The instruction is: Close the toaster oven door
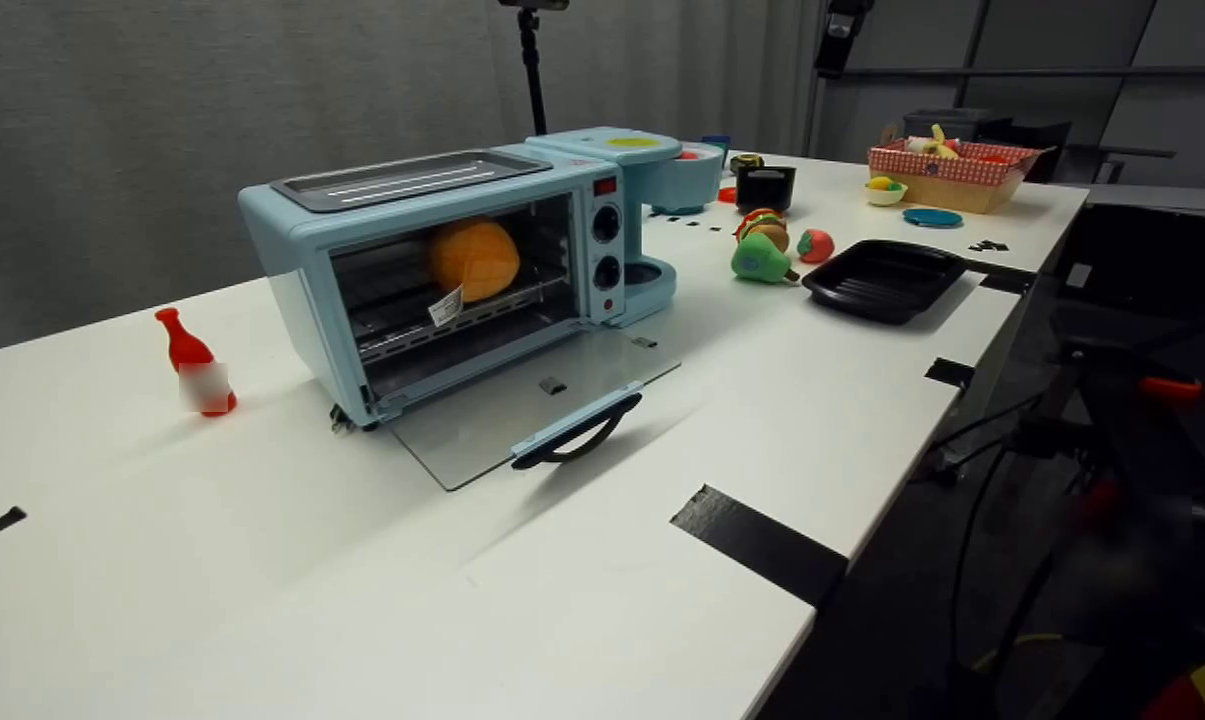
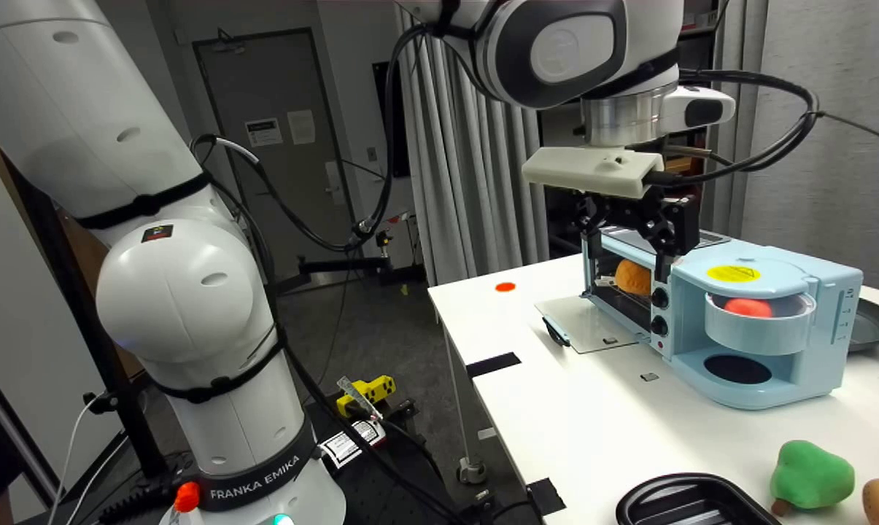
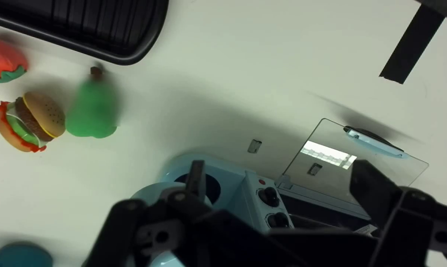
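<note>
A white desk [image 1: 382,600] is carrying the things; in an exterior view, a white robot arm [image 2: 191,284] is standing beside it. A light blue toaster oven [image 1: 412,212] is sitting on the desk. Well apart from the oven, a checked basket [image 1: 947,190] is resting. The oven's glass door [image 1: 502,420] is hanging open, reaching out over the desk from the lower front edge. A black tray [image 1: 877,280] is lying near the desk's edge. The jaws are standing released, their dark fingers [image 3: 371,189] spreading wide apart. A dark handle [image 1: 577,430] is running along the door's outer edge. Inside the oven, a round orange thing [image 1: 474,258] is sitting. A red bottle [image 1: 194,352] is standing near the oven; a green pear [image 3: 91,111], a burger [image 3: 30,120] and a strawberry [image 3: 4,59] are lying near the tray.
</note>
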